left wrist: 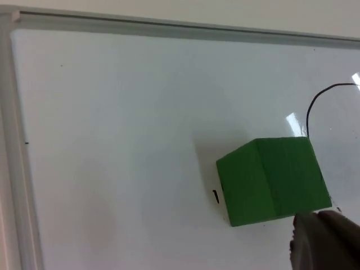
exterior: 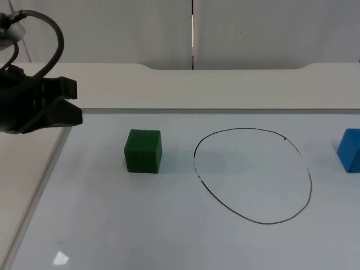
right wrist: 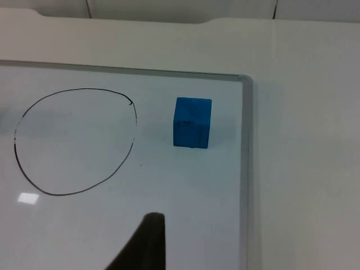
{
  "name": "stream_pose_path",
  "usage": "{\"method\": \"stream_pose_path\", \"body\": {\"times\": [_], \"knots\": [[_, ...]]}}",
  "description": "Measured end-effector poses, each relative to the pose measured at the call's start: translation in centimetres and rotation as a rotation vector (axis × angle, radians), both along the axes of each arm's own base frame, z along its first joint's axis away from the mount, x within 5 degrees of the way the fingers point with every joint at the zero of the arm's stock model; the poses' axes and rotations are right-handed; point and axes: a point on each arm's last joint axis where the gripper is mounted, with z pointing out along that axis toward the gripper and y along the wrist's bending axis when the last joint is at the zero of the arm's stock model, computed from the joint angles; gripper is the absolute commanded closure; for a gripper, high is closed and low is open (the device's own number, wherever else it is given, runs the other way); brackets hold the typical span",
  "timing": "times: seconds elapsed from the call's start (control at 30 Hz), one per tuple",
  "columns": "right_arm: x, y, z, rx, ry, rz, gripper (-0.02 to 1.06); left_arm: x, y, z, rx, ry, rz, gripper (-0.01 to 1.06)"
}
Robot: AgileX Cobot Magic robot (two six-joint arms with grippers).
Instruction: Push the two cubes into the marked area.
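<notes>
Green cube [exterior: 143, 150] left of drawn circle [exterior: 253, 175], blue cube [exterior: 351, 149] right; tool spreads indiscernible.

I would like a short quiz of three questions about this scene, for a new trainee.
1. True or false: the green cube lies inside the drawn circle.
2. Which cube lies at the circle's right in the top view? A green, B blue.
3. Fill in: the left gripper is beyond the green cube's ____ side.

Key: 1 false, it lies outside. 2 B, the blue cube. 3 left.
</notes>
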Motion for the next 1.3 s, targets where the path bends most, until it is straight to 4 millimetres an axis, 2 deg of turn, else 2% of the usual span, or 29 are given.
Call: {"method": "stream_pose_path", "body": {"times": [0.37,1.0,1.3], "knots": [[0.0,0.0,0.0,0.002,0.0,0.001,-0.01,0.2,0.0,-1.7,0.018,0.038,-0.017,1.04],[0.0,0.0,0.0,0.002,0.0,0.001,-0.01,1.1,0.1,-1.4,0.033,0.013,-0.017,1.04],[0.0,0.0,0.0,0.007,0.0,-0.001,-0.01,3.4,0.1,-4.1,0.036,0.072,-0.016,1.04]]}}
